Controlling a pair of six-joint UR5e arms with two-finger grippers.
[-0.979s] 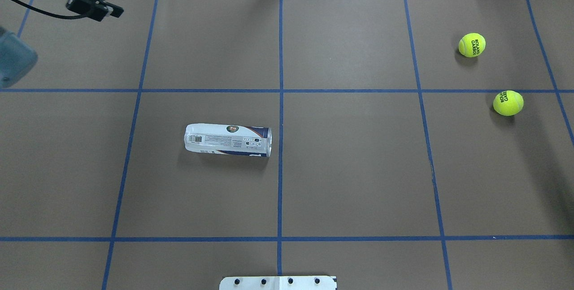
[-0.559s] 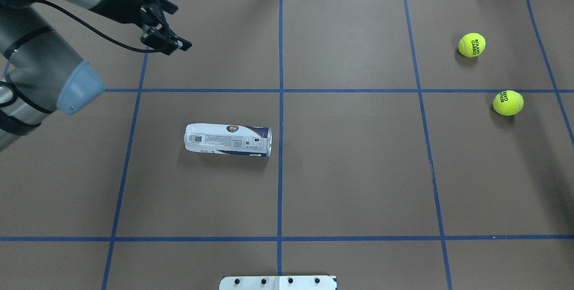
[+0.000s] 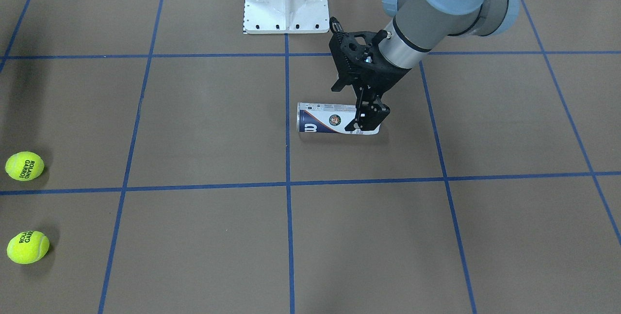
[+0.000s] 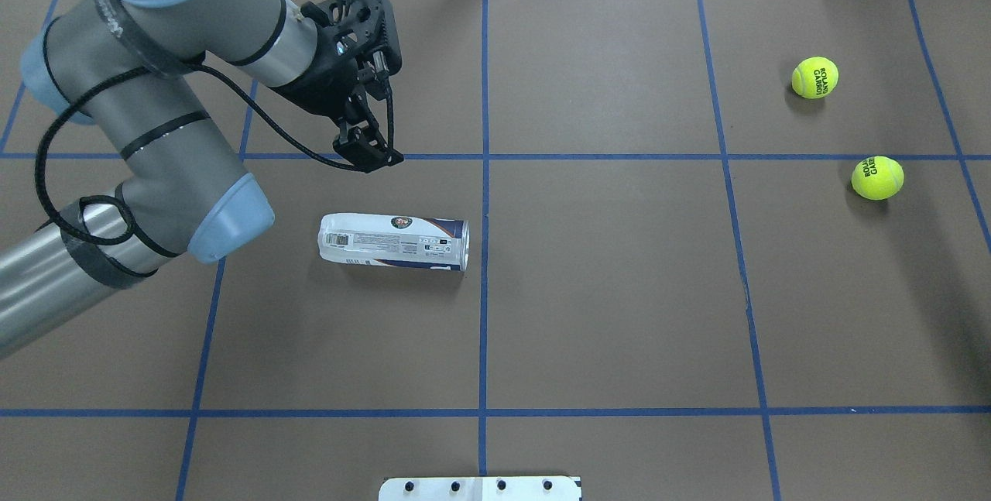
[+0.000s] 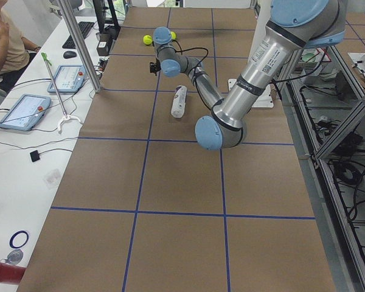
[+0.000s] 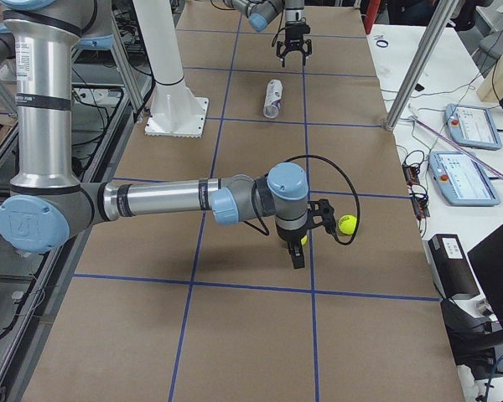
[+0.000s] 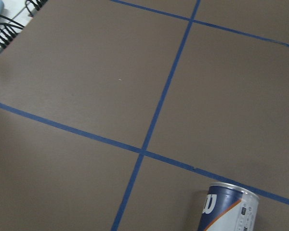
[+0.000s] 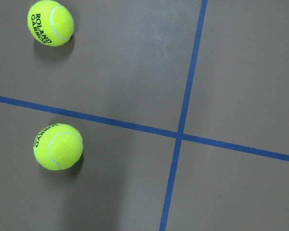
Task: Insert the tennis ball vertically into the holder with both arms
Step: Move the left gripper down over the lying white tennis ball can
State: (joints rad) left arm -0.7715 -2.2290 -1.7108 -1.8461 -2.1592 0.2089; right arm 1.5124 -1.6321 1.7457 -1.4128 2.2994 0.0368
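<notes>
brown paper, fresh traffic: left arm sweeps in over the tube

a second ago the left gripper (image 4: 375, 158) was tucked away in the far corner, well apart from the tennis-ball tube (image 4: 393, 241). now it has swung right in and hangs above the tube's closed, barcode end, pointing down and not touching. its fingers look spread apart with nothing between them, clearest in the right side view. the left wrist camera only just catches the tube's navy, silver-rimmed end at its bottom edge, so by my read the hand isn't squared up over it yet.

the tube itself hasn't budged. it lies flat on its side on the brown table cover (image 4: 619, 292), silver rim pointing toward the balls, with the white pedestal base (image 3: 285, 8) on the robot's side of it.

over on that rim side, well apart from the tube, the first tennis ball (image 4: 814, 77) and the second tennis ball (image 4: 877, 177) sit exactly where they were. the right gripper (image 6: 298, 251) hovers just by them. only a side view shows it, but its fingers are apart.

what it means: this looks like the opening move. the left arm seems set to drop, take the tube and stand it up. no ball is lifted yet, and the tube is nowhere near vertical.
</notes>
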